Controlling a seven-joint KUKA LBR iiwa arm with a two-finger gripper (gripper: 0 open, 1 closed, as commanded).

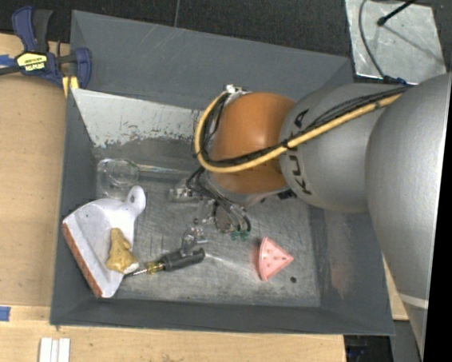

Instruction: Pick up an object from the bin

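Here the gripper (208,221), whose jaws I cannot tell as spread or pressed together, hovers near a black screwdriver-like tool (176,260) lying just off them; a misaligned close would likely roll it aside.

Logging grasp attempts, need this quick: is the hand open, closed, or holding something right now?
Hand: cannot be told; it sits low over the middle of the bin, just above a dark pen-like tool.
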